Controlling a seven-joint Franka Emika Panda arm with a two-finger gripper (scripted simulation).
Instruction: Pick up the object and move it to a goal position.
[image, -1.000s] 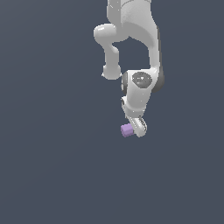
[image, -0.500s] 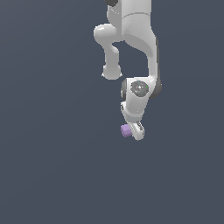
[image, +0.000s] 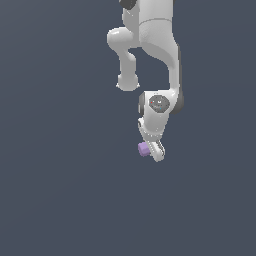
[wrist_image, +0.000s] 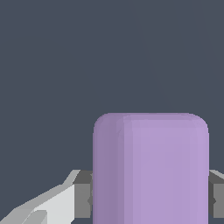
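The object (image: 144, 148) is a small lavender cylinder held at the tip of my white gripper (image: 151, 148), which hangs from the arm in the middle of the exterior view. My gripper is shut on it, and the cylinder sticks out toward the exterior view's left. In the wrist view the object (wrist_image: 151, 168) fills the lower middle of the picture, with a grey pad (wrist_image: 83, 197) pressed against one side and another pad (wrist_image: 216, 192) against the other. No goal marker shows in either view.
A plain dark grey-blue background (image: 60, 190) surrounds the arm (image: 155, 45) on all sides. No other objects or edges are visible.
The arm has shifted down and slightly toward the exterior view's left, while the lavender cylinder has stayed where it was. The gripper has come down onto the cylinder and closed on it.
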